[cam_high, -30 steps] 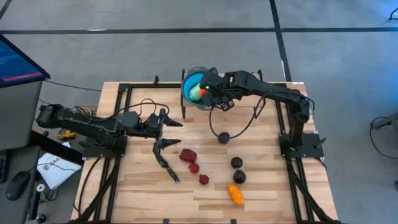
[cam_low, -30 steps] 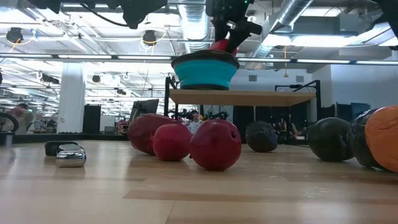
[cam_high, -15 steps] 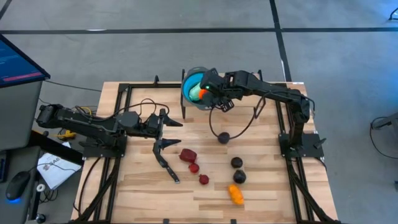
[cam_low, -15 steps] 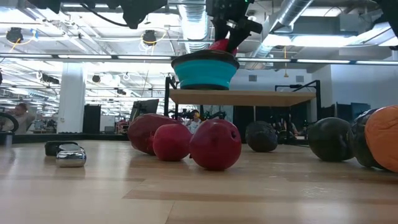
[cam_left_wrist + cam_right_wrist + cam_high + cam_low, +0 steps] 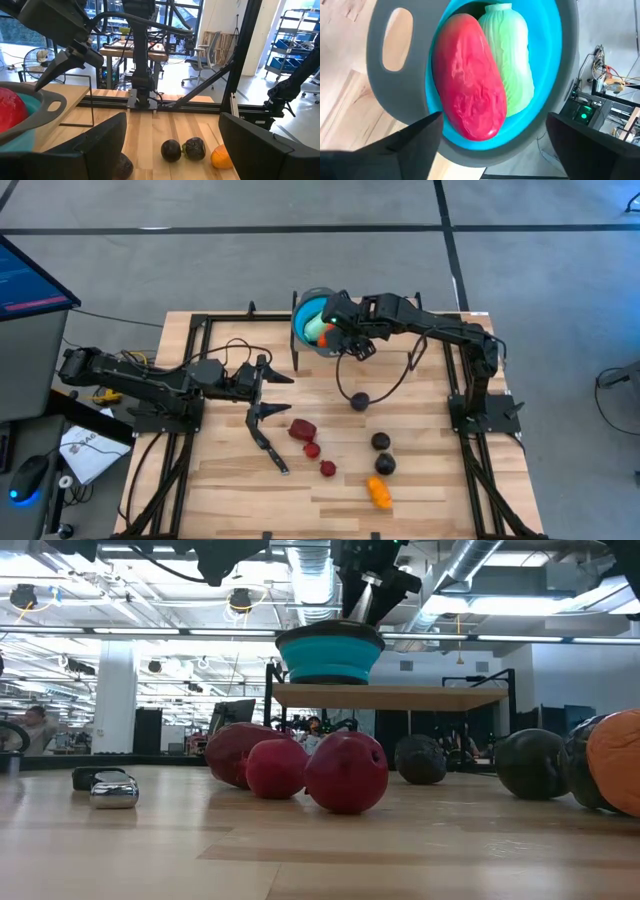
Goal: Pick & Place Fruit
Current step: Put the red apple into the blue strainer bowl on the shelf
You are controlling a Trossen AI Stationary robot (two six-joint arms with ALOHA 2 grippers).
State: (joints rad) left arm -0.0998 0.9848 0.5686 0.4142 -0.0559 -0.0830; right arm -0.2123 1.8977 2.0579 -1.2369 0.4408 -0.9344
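— Resting in the teal bowl (image 5: 555, 65), far centre: red-orange fruit (image 5: 469, 80) beside pale green fruit (image 5: 512, 60).

— Right gripper (image 5: 490, 145) is held spread above; left gripper (image 5: 268, 392) is spread, idle at left.

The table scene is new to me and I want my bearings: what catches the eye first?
The teal bowl at the table's far edge holds a red-orange piece beside a pale green piece, with the right gripper open just above. Dark red, purple-black and orange fruit lie scattered mid-table.
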